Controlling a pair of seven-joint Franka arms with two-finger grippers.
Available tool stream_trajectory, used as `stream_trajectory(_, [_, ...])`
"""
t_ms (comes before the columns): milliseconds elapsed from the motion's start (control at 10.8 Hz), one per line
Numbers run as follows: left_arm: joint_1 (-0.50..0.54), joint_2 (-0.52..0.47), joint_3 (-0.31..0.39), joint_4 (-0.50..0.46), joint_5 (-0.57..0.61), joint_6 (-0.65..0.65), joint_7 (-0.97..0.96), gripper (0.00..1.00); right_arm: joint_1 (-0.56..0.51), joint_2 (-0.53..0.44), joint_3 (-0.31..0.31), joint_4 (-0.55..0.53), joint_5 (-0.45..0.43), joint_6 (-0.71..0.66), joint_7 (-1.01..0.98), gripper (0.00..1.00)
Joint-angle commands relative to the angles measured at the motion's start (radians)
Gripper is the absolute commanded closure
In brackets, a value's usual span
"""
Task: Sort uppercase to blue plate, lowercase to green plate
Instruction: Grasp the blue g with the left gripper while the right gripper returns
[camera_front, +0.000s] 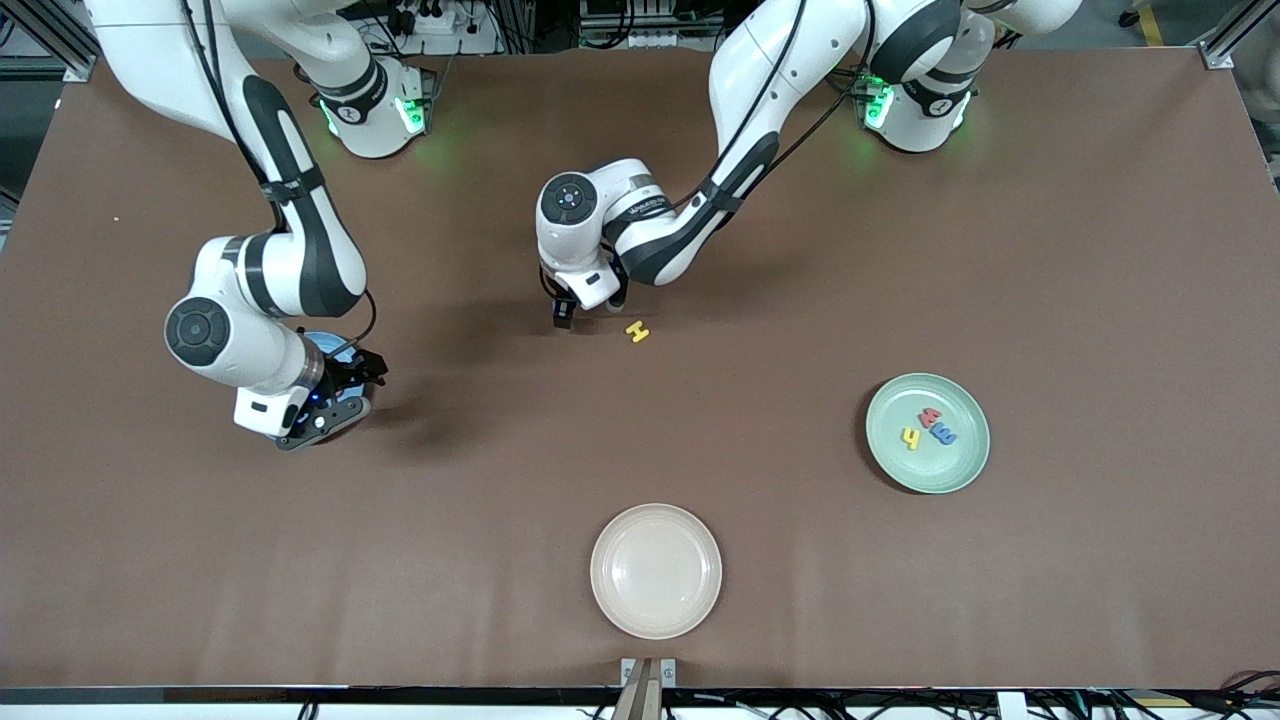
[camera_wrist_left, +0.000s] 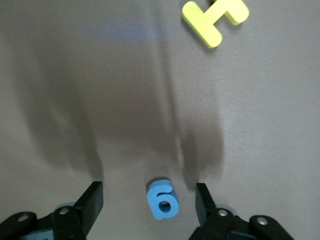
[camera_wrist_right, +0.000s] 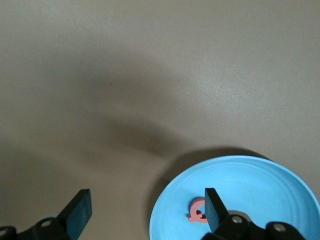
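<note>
My left gripper (camera_front: 564, 316) hangs low over the middle of the table, open, its fingers (camera_wrist_left: 93, 201) on either side of a blue 6-like lowercase g (camera_wrist_left: 162, 200) without touching it. A yellow uppercase H (camera_front: 637, 331) (camera_wrist_left: 215, 20) lies just beside it, toward the left arm's end. The green plate (camera_front: 960, 470) holds a yellow h (camera_front: 910, 437), a small red piece (camera_front: 931, 415) and a blue m (camera_front: 943, 434). My right gripper (camera_front: 350, 385) (camera_wrist_right: 145, 207) is open over the rim of the blue plate (camera_front: 322, 345) (camera_wrist_right: 250, 185). A red G (camera_wrist_right: 196, 211) lies in that plate.
A cream plate (camera_front: 655, 570) stands near the table's front edge, nearer to the camera than the H. Bare brown tabletop (camera_front: 760, 440) stretches between the three plates.
</note>
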Motion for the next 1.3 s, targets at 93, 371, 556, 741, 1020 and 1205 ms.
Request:
stream_trajectory(93, [-0.017,0.026,0.023,0.03,-0.027,0.064,-0.019,0.24,-0.007,-0.01,0.003,-0.009,0.017,0.011,-0.037,0.0])
stream_trajectory(371, [-0.018,0.031,0.024,0.03,-0.027,0.091,-0.019,0.33,-0.007,-0.007,0.003,-0.009,0.017,0.013,-0.037,0.0])
stream_trajectory(556, [-0.018,0.035,0.024,0.03,-0.027,0.095,-0.019,0.4,-0.007,-0.007,0.001,-0.009,0.015,0.016,-0.037,0.0])
stream_trajectory(741, [-0.017,0.037,0.024,0.03,-0.027,0.098,-0.019,0.63,-0.007,-0.006,0.001,-0.009,0.015,0.017,-0.039,0.0])
stream_trajectory(1020, [-0.012,0.041,0.024,0.028,-0.027,0.128,-0.012,1.0,-0.007,-0.004,0.001,-0.009,0.017,0.019,-0.053,0.0])
stream_trajectory(1205, [0.006,0.026,0.023,0.027,-0.027,0.125,0.049,1.0,-0.006,-0.004,0.003,-0.009,0.016,0.019,-0.053,0.0])
